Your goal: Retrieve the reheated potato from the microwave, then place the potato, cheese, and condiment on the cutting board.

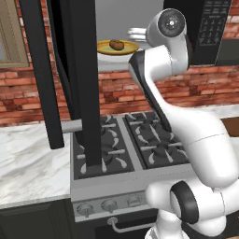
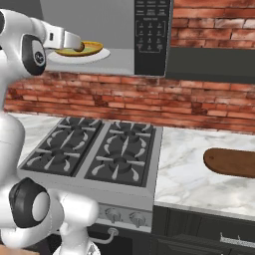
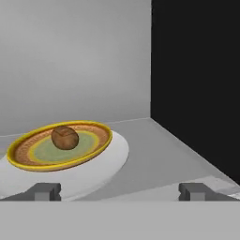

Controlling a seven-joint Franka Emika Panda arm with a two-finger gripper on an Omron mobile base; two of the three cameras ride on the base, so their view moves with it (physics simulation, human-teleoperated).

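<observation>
The potato (image 3: 64,137) is sitting on a yellow-rimmed plate (image 3: 28,159) inside the microwave (image 2: 152,37), ahead of the gripper (image 3: 120,191) and off toward its left finger. The gripper is hanging at the microwave's mouth with jaws spread wide, holding nothing. The plate is resting on a white turntable (image 3: 115,157). The microwave's door (image 1: 77,70) is standing open over the stove (image 2: 94,152). The board (image 2: 231,162) is lying on the counter right of the stove.

The light is even and soft, with no clear source. The microwave (image 3: 93,70) interior is pale grey, brightest at the back. Shadows are weak, with no glare. All pictures are slightly soft, without distortion at the edges.
</observation>
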